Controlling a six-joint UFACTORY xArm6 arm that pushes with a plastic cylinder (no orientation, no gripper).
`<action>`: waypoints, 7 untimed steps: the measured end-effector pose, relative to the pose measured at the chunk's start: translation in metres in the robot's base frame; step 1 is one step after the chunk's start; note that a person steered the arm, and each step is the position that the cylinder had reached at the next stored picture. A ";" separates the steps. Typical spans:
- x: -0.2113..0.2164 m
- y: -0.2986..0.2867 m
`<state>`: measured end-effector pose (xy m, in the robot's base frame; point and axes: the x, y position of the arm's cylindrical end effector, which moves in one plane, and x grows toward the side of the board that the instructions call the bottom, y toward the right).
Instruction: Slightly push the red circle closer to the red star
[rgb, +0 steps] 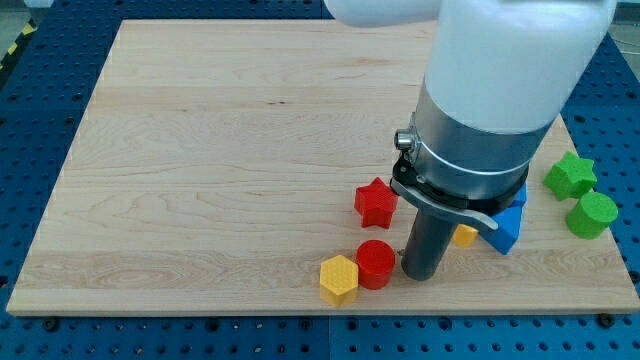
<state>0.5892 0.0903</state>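
Observation:
The red circle (376, 264) lies near the view's bottom edge of the wooden board (200, 150). The red star (376, 202) lies just above it, a small gap apart. A yellow hexagon (339, 279) touches the circle's lower left side. My tip (419, 275) is at the lower end of the dark rod, right beside the red circle's right side, touching it or nearly so. The big white and grey arm body (490, 90) hangs above and hides part of the board.
A blue block (507, 224) and a small yellow block (465, 236) lie right of the rod, partly hidden by the arm. A green star (570, 176) and a green circle (592, 214) lie near the board's right edge.

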 end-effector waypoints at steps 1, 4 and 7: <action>0.000 -0.001; 0.008 -0.004; 0.028 -0.014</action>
<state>0.6172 0.0767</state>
